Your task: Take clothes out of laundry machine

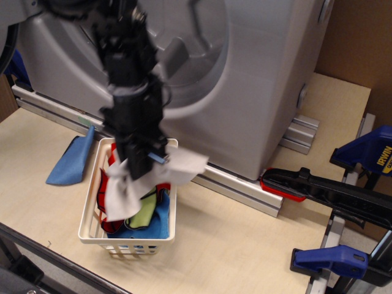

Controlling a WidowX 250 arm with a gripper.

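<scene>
My gripper [144, 166] hangs on a black arm over the white basket [128, 240] and is shut on the light grey cloth [174, 170]. The cloth drapes from the fingers, one flap out to the right past the basket's rim, another flap [122, 196] hanging down over the red, green and blue cloths [147, 223] in the basket. The big grey laundry machine [257, 79] stands behind, its round front opening [184, 55] partly hidden by my arm. The image is motion-blurred around the arm.
A separate blue cloth [70, 160] lies on the wooden table left of the basket. An aluminium rail [236, 187] runs along the machine's base. Blue and black clamps [343, 202] with a red pad sit at the right edge.
</scene>
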